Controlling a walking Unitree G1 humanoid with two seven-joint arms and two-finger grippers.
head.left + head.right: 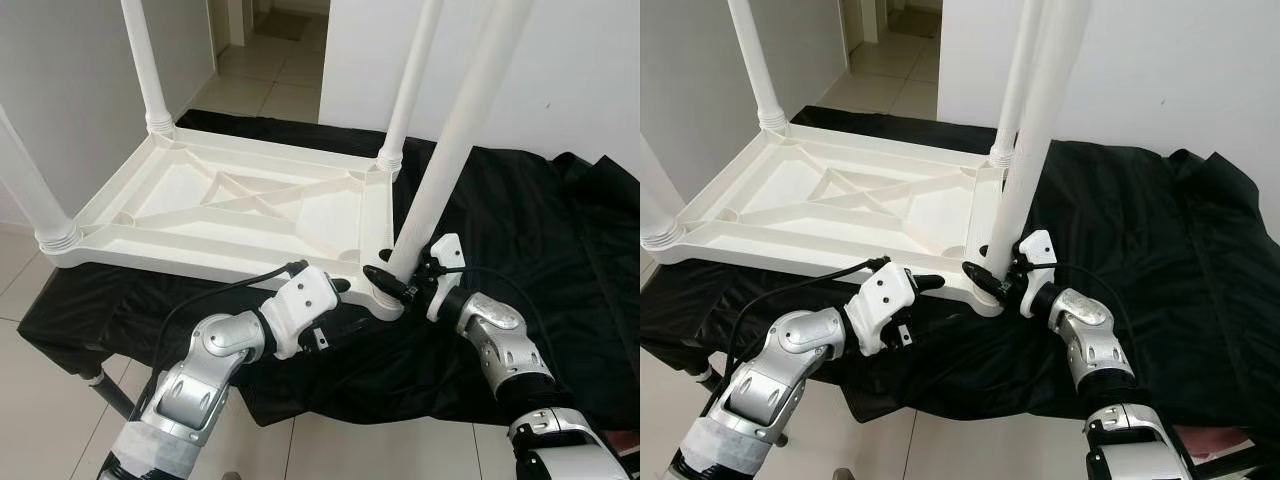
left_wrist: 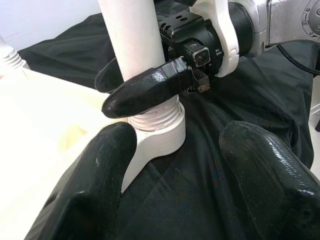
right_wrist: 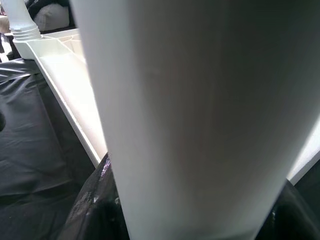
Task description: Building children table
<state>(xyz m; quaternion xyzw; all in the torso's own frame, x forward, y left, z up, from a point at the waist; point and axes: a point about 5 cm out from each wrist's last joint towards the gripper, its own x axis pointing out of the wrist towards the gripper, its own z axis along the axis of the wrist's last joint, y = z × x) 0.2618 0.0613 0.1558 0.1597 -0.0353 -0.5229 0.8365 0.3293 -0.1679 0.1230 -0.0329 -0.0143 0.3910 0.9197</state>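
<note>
1. While the white tabletop lies upside down on the black cloth over the counter, three legs stand upright in its corner sockets.
2. Fourth leg sits in the near corner socket, leaning slightly; judged not fully seated.
3. Right gripper: jaws closed around this leg just above the socket.
4. Left gripper: jaws open, just beside the socket, holding nothing.
5. Remaining, by my estimate: tighten the leg, turn the table upright.

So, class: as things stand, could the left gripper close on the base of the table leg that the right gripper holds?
Probably yes. The left gripper is open beside the leg's threaded base with bare black cloth between; only the right gripper's finger crowds the leg just above.
</note>
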